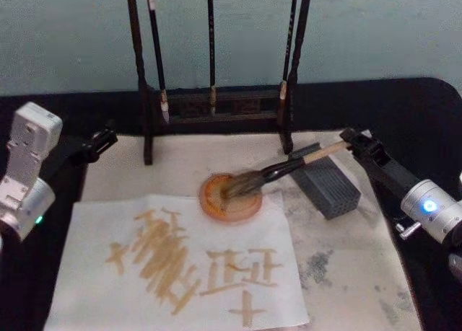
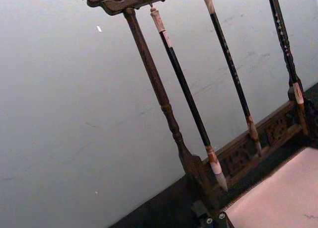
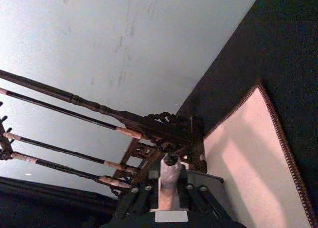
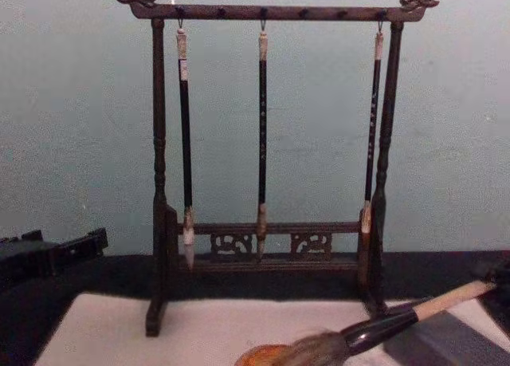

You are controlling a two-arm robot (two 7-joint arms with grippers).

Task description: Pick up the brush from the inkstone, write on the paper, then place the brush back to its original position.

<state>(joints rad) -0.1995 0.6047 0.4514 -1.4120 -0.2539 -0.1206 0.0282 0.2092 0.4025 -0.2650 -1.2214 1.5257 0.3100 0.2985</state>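
right gripper (image 1: 351, 141) pinching pale handle end of brush (image 1: 289, 168) | bristles slant away toward robot's left, resting in round orange inkstone (image 1: 214, 205) | paper (image 1: 94, 237) on near side of inkstone | left gripper (image 1: 103, 138) idle, far side of paper

Paper (image 1: 177, 262): carrying tan brush-written marks resembling characters, sitting upright in the head view, in several clusters. None is reading as legible text.
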